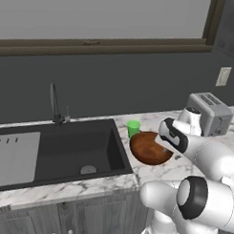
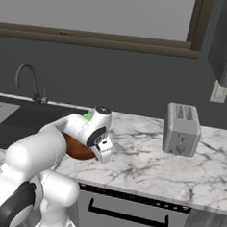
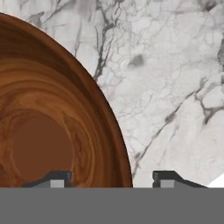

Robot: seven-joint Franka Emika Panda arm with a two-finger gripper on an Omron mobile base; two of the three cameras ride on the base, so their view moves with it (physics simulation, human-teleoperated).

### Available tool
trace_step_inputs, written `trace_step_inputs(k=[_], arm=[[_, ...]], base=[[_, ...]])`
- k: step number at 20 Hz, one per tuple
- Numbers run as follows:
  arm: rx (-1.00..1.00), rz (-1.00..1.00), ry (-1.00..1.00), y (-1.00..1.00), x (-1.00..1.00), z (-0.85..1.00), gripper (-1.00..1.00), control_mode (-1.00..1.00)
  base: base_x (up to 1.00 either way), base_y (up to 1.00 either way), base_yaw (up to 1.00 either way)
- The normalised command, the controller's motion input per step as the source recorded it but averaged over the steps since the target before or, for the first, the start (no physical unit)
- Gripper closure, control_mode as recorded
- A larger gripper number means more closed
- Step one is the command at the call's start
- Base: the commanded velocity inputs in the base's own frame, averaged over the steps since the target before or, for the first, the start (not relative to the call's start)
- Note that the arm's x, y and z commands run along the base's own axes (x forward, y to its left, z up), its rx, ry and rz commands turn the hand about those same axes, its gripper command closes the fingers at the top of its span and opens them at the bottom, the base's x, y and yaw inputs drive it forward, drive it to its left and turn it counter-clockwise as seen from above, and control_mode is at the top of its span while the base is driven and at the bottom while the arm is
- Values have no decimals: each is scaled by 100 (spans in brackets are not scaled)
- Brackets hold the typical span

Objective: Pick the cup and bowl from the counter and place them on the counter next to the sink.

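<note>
Here the counter [image 1: 155, 175] carries both task things just right of the sink [image 1: 65, 150]: the bowl [image 1: 150, 148] sits on the marble beside the basin's right edge, and the cup [image 1: 133, 128] stands just behind it, nearer the wall. The gripper [image 3: 111, 178] hangs over the bowl's rim, its jaws apart with one tip inside the bowl and one outside, clamping nothing. Both pieces look placed, so this reads as the release; the next move likely calls for lifting straight up, clear of the rim, without nudging the bowl.
</note>
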Motion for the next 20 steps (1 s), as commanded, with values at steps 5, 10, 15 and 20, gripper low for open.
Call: trace_step_inputs(k=[5,10,15,20], arm=[[0,0,0,0,-9,2,-100,-100],[0,0,-13,-1,-33,41,-100,-100],[0,3,-17,0,-62,61,-100,-100],[-1,13,-16,3,-84,43,-100,-100]], base=[[0,0,0],[0,0,0],[0,0,0],[0,0,0]])
